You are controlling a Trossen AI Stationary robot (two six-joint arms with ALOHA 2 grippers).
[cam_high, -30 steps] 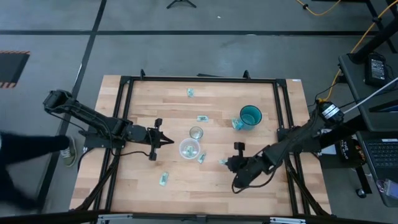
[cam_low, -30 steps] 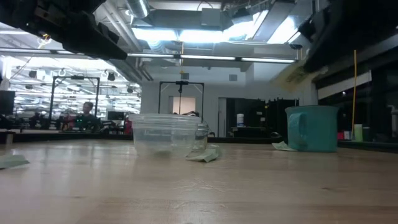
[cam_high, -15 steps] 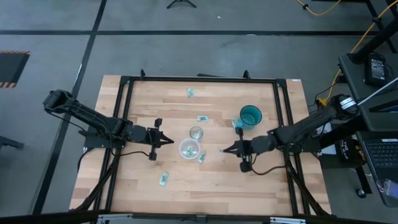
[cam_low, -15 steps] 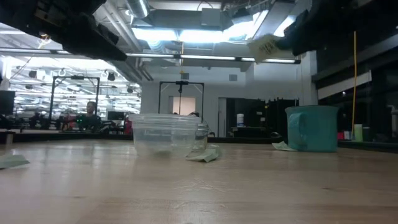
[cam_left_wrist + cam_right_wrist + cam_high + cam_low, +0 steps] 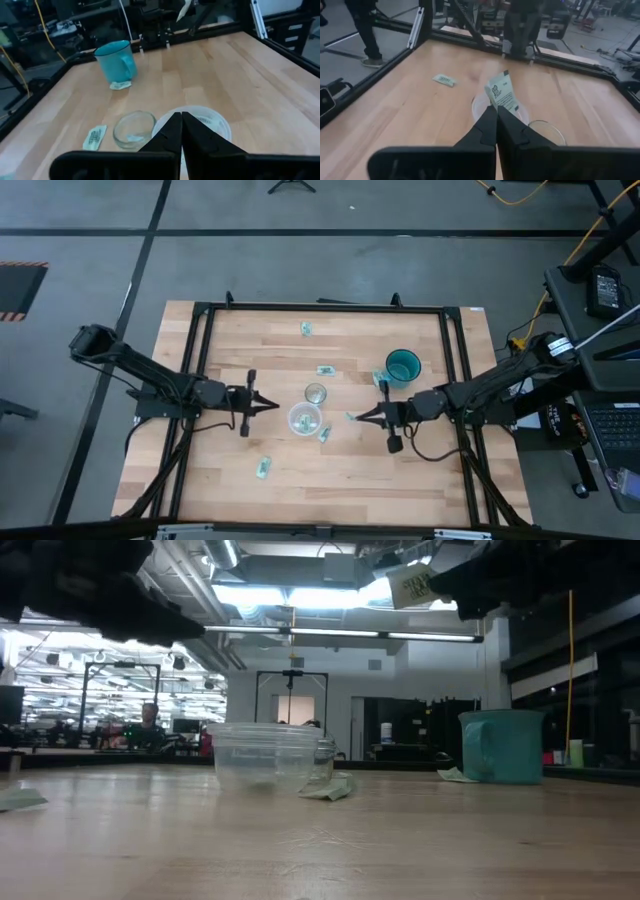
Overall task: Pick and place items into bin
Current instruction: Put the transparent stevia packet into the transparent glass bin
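Above the worktop (image 5: pixel 420 470), right gripper (image 5: pixel 357 418) pinches one packet (image 5: pixel 502 95) in the air, at 3 o'clock of the clear bin (image 5: pixel 304 420), near it. Left gripper (image 5: pixel 272 405) hangs at 9 o'clock of the bin, fingers pressed together, empty. Other packets lie on the wood: one at 12 o'clock by the far edge (image 5: pixel 307 329), one mid-board (image 5: pixel 325 370), one touching the teal mug (image 5: pixel 403 366), one just beside the bin (image 5: pixel 325 433), one at 7 o'clock (image 5: pixel 263 469). Small clear dish (image 5: pixel 316 393) sits just beyond the bin.
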